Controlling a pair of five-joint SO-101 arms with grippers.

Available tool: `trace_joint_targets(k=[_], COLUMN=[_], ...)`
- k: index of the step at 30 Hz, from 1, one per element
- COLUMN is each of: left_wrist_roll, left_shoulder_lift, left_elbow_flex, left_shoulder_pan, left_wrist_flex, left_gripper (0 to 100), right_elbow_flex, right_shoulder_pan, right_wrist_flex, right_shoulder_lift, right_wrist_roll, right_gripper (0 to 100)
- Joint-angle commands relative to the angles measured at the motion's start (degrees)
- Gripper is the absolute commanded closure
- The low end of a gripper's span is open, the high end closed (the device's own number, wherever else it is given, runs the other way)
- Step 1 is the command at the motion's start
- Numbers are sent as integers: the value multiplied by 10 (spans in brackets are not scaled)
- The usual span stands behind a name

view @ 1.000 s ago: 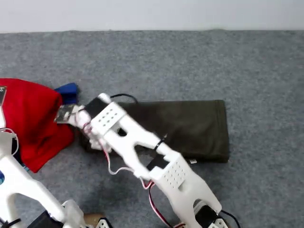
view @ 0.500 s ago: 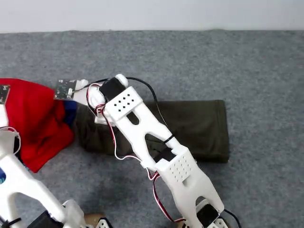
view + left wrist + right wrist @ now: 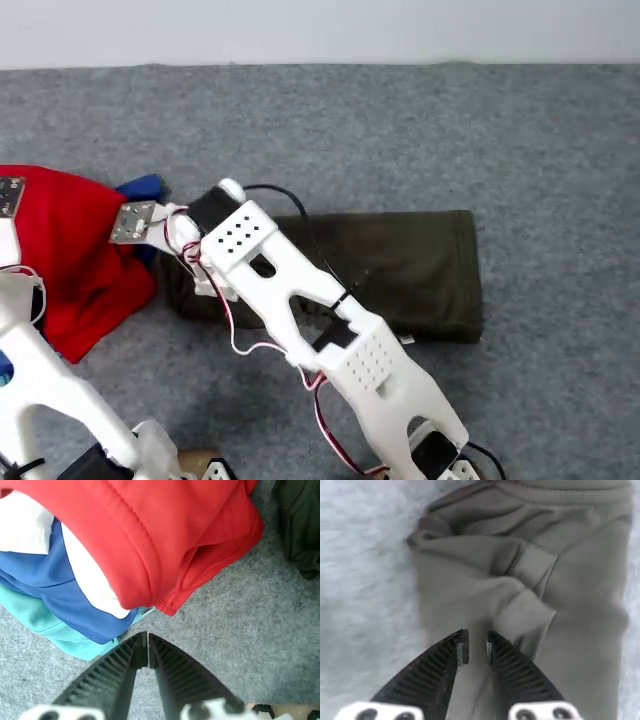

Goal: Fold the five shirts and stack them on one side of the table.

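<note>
While the right gripper [image 3: 472,647] is dropping back over the olive shirt's [image 3: 410,265] bunched end after a brief lift, its jaws are standing slightly apart and holding nothing. It is probably seeking a grip for the move to the pile [image 3: 70,250]. Folded, the shirt is lying mid-table, its long axis running side to side and its bunched end pointing at the pile. By the pile, the left gripper [image 3: 148,650] is hovering, jaws together.

High view: fixed above, looking down over the grey counter [image 3: 540,130], farther off. Left wrist view: close behind the left gripper [image 3: 148,650], facing the red shirt [image 3: 165,525]. Right wrist view: close behind the right gripper [image 3: 472,647], facing the green shirt [image 3: 570,580]. Shared with the high view: both shirts.
</note>
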Motion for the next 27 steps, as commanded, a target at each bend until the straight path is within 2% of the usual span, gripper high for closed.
trace_joint_targets(k=[1, 8, 15, 20, 23, 27], left_wrist_roll=[-5, -5, -5, -5, -5, -5], left_shoulder_lift=[-18, -18, -18, -18, -18, -18], left_elbow_flex=[-2, -2, -2, -2, -2, -2], left_shoulder_pan=[3, 3, 3, 3, 3, 3], left_wrist_flex=[-12, -12, -12, -12, -12, -11], left_gripper=[983, 983, 983, 983, 983, 983], right_elbow_flex=[-6, -4, -19, -93, -116, -117], right_shoulder_pan=[36, 34, 20, 0, -25, -59], right_wrist_flex=[-65, -127, -87, 8, 51, 36], right_shoulder_lift=[12, 21, 6, -19, -16, 17], right_wrist_roll=[57, 69, 69, 67, 27, -4], right_gripper=[934, 934, 934, 934, 934, 934])
